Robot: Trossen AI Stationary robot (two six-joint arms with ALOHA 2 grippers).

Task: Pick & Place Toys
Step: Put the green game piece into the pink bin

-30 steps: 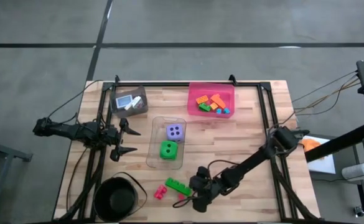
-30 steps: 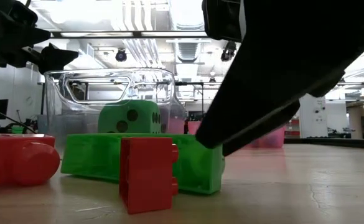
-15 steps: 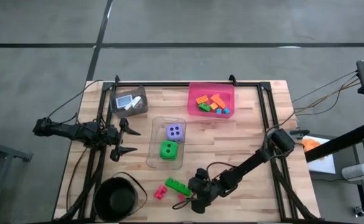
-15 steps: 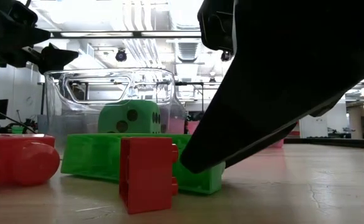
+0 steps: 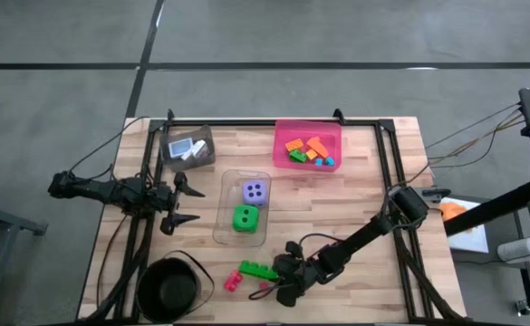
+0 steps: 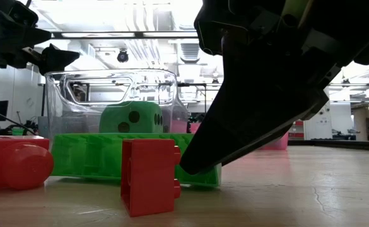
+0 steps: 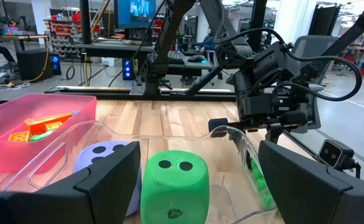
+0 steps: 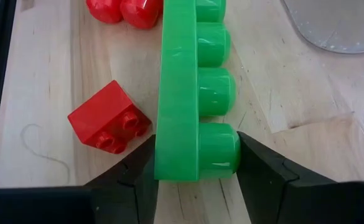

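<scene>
A long green brick (image 5: 258, 270) lies on its side on the table near the front edge, studs level (image 8: 182, 93). Beside it lie a small red brick (image 8: 110, 124) and a red rounded piece (image 5: 235, 281). My right gripper (image 5: 278, 282) is low at the green brick's near end and shut on it. My left gripper (image 5: 185, 199) hangs open and empty left of the clear bin (image 5: 221, 210), which holds a purple die (image 5: 255, 191) and a green die (image 5: 244, 218). My right gripper pinches the green brick's end (image 8: 197, 165) between its two fingers, one on the flat back, the other on the last stud (image 8: 222, 149). The fingers slant down from the table's right and lie along the brick. The brick rests on the table (image 6: 108, 157).
The pink bin (image 5: 279, 145) at the back holds several bricks. A grey bin (image 5: 167, 149) with cards stands at the back left, and a black round bowl (image 5: 169, 290) at the front left. The small red brick (image 6: 149, 176) lies close to my right gripper's finger.
My right gripper has gone down and a little toward the table's left edge, onto the green brick's end. The green brick has slid slightly toward the left, staying on the table.
</scene>
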